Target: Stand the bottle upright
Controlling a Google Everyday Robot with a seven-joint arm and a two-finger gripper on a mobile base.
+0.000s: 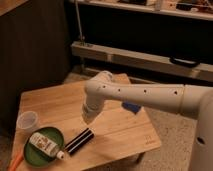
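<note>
The bottle [45,145] is small and whitish with a white cap and a red and green label. It lies on its side on a green plate [59,136] at the front left of the wooden table [125,132], cap pointing right toward the front edge. My white arm reaches in from the right across the table. The gripper [88,118] points down over the table's middle, above and to the right of the bottle and apart from it. It holds nothing that I can see.
A translucent plastic cup [27,120] stands at the left edge behind the plate. A flat black bar with white stripes [80,141] lies just right of the plate. An orange object [15,161] lies at the front left corner. A blue object [131,106] shows behind the arm.
</note>
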